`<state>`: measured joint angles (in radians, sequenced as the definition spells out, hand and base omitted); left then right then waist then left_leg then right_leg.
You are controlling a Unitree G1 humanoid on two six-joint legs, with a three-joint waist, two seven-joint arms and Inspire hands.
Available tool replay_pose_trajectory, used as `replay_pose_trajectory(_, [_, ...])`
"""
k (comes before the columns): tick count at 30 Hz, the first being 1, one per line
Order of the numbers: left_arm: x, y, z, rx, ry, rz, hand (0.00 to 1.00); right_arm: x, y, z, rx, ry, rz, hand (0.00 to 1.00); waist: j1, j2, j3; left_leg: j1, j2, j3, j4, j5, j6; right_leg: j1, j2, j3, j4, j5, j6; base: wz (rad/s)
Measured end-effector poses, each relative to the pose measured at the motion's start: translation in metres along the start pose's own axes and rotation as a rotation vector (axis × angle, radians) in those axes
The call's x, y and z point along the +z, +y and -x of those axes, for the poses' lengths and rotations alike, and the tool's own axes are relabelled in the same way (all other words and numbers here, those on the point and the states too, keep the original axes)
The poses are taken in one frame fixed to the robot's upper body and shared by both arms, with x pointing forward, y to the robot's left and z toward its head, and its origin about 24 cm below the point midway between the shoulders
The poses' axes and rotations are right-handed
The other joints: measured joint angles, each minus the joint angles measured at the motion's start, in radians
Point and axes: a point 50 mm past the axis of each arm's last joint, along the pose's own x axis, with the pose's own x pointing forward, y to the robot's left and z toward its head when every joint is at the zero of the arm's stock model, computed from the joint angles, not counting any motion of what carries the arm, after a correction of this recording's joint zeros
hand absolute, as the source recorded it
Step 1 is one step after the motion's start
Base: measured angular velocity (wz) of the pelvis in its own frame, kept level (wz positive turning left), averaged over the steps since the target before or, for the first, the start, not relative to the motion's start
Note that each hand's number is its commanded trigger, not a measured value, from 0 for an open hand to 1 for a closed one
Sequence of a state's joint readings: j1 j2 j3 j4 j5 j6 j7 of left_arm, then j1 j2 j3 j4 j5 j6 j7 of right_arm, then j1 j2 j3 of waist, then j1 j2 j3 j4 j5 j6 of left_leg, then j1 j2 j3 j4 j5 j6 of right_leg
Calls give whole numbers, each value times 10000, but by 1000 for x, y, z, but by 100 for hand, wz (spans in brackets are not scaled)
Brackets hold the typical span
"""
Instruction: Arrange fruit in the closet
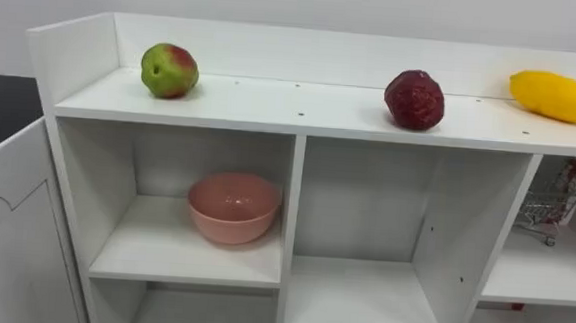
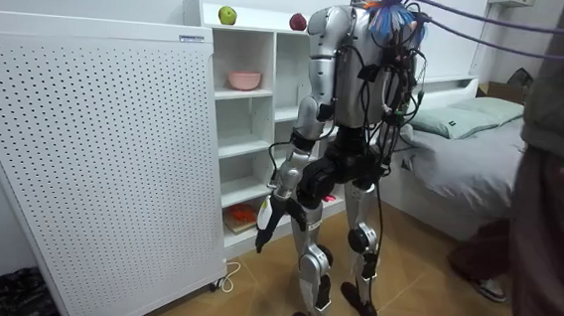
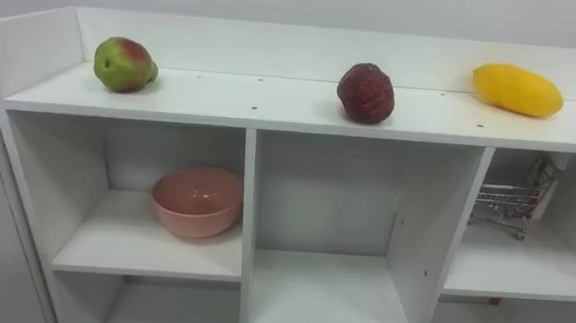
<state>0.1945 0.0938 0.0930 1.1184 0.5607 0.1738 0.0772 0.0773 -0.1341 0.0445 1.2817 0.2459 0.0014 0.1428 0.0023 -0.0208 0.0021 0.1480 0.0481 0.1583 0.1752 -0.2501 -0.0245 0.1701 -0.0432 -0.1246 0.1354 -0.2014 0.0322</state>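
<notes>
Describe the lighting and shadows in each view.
Left eye view: soft, even light; the apple, dark red fruit and yellow fruit cast only faint shadows on the top shelf, while the compartment holding the pink bowl is dimmer. Right eye view: the same, no glare. Room view: even room light, lower compartments shaded.

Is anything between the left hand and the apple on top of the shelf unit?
Nothing visible does. The apple sits clear on the shelf unit's open top; the left hand hangs low at the robot's side.

On closet (image 1: 301, 107) top: apple (image 1: 169, 70) left, second fruit (image 1: 415, 99) middle, mango (image 1: 556, 97) right; bowl (image 1: 233, 207) in left compartment.
</notes>
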Motion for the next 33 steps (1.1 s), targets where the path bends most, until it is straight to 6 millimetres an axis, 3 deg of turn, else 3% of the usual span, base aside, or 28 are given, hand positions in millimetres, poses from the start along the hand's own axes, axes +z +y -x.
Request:
replay_pose_trajectory(9, [1,0,0,11,-48,14,0,0,0,0,-22,-14,-17,0,13,-1,-7,15,-6,3,24,2,1,-117,5,128,-1,0,0,-4])
replay_pose_trajectory(15, [3,1,0,144,-298,89,0,-7,0,0,-367,26,-1515,0,7,-27,-6,47,-6,-36,33,2,1,-22,1,114,1,1,0,0])
replay_pose_trajectory(21, [6,4,0,360,-605,292,0,4,-9,2,-1278,-500,-2409,0,-24,-26,76,41,7,-47,91,0,3,7,9,120,62,1,-2,0])
replay_pose_trajectory(27, [3,14,-1,813,-612,796,0,95,-23,19,-2390,-4259,-3659,0,-275,-89,71,35,-14,11,75,14,22,-160,-6,170,149,-5,2,-2])
replay_pose_trajectory(30, [3,18,-1,1135,-737,854,0,153,-24,50,-2860,-7064,-3845,0,-244,-108,25,37,-21,28,80,19,26,-277,7,296,165,-1,2,-11])
replay_pose_trajectory(33, [-2,18,0,1316,-682,833,0,172,-23,66,-3108,-8111,-3837,0,-244,-191,1,33,-14,24,74,21,24,-277,21,314,176,1,-1,-3])
